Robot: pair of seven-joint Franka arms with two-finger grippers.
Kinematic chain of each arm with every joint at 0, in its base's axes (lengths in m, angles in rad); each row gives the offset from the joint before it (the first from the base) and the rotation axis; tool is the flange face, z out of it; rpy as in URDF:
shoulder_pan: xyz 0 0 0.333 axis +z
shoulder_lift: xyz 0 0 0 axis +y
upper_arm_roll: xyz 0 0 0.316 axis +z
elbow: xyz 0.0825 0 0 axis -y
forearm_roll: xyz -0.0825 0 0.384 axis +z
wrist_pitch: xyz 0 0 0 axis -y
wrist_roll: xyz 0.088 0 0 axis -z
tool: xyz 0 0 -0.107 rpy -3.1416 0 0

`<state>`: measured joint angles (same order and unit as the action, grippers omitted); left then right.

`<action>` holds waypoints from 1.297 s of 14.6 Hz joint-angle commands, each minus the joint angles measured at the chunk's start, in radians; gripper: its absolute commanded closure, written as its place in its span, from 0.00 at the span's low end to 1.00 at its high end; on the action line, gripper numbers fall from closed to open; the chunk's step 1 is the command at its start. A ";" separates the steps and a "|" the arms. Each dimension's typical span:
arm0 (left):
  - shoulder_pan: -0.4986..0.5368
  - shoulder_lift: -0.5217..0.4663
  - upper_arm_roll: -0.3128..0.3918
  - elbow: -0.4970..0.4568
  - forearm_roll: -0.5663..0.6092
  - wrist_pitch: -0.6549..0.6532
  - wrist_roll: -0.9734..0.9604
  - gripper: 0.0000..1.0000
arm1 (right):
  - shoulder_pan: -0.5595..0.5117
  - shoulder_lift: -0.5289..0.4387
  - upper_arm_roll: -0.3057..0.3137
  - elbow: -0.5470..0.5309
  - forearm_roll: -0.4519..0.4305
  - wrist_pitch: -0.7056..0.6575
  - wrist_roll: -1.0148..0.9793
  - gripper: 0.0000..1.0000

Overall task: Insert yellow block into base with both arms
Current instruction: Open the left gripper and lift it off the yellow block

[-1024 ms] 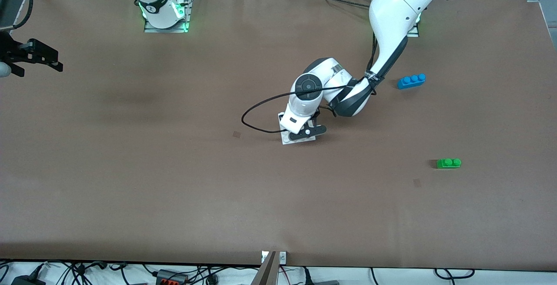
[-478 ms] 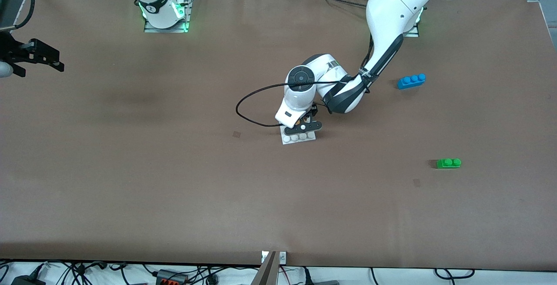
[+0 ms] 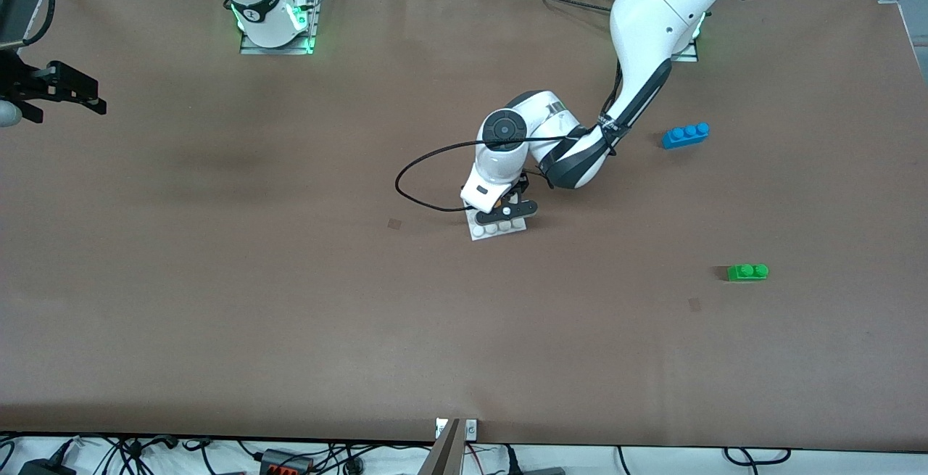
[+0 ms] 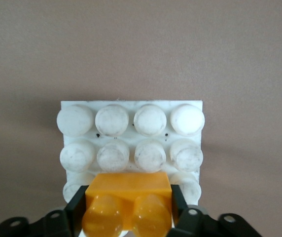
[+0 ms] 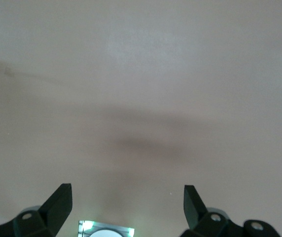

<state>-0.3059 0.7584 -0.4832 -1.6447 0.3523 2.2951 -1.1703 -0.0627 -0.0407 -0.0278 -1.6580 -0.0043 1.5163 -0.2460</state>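
My left gripper [image 3: 507, 209] is over the white studded base [image 3: 496, 230] in the middle of the table. In the left wrist view it [image 4: 128, 200] is shut on the yellow block [image 4: 128, 190], one black finger [image 4: 78, 206] on each short side. The block sits low over the middle studs of the base [image 4: 131, 129] at the edge closest to the gripper. I cannot tell whether it is pressed on. The block is hidden in the front view. My right gripper [image 3: 54, 91] waits open and empty at the right arm's end of the table, with only bare tabletop under it [image 5: 127, 197].
A blue three-stud brick [image 3: 685, 135] and a green two-stud brick [image 3: 747, 272] lie toward the left arm's end of the table. A black cable loop [image 3: 409, 196] hangs from the left wrist beside the base.
Over the last second my left gripper shifted across the base toward the robots' bases, uncovering the base's row of studs nearest the front camera. It has barely moved in the last half second.
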 commanded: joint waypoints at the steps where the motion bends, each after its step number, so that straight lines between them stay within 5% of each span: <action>1: 0.086 -0.019 -0.073 0.009 0.027 -0.055 -0.012 0.00 | 0.001 -0.010 0.003 0.018 -0.005 -0.030 0.010 0.00; 3: 0.138 -0.021 -0.127 0.058 0.027 -0.139 -0.009 0.00 | 0.003 -0.005 0.005 0.027 -0.003 -0.025 0.010 0.00; 9: 0.270 -0.086 -0.118 0.094 0.021 -0.252 0.263 0.00 | 0.004 -0.005 0.008 0.029 -0.005 -0.024 0.011 0.00; 17: 0.441 -0.172 -0.017 0.195 0.007 -0.500 0.671 0.00 | 0.000 -0.005 0.005 0.029 -0.003 -0.028 0.010 0.00; 19: 0.453 -0.221 0.059 0.195 -0.057 -0.516 0.820 0.00 | 0.000 -0.005 0.005 0.029 -0.005 -0.027 0.010 0.00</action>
<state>0.1407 0.5984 -0.4851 -1.4419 0.3468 1.8122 -0.4836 -0.0615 -0.0449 -0.0239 -1.6434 -0.0043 1.5063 -0.2460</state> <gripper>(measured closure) 0.000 0.000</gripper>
